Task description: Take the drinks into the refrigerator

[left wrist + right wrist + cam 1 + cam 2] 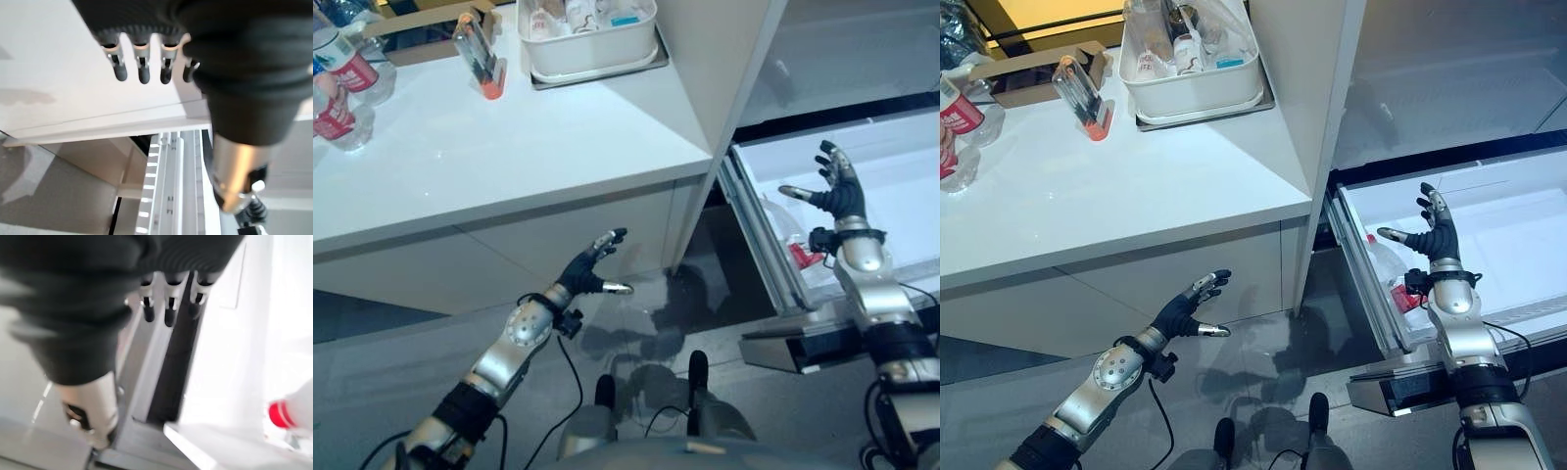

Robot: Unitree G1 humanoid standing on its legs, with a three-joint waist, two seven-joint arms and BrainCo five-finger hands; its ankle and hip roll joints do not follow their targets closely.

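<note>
The left hand (585,271) is held out low on a bent arm, palm empty, its fingers (610,238) straight and spread, the thumb set apart to the side. The right hand (1436,235) is raised upright on its forearm, fingers (1437,203) splayed and straight, thumb stretched sideways, holding nothing.

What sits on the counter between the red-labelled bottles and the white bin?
In the left eye view, a clear tilted container with an orange base stands between the bottles and bin.
</note>
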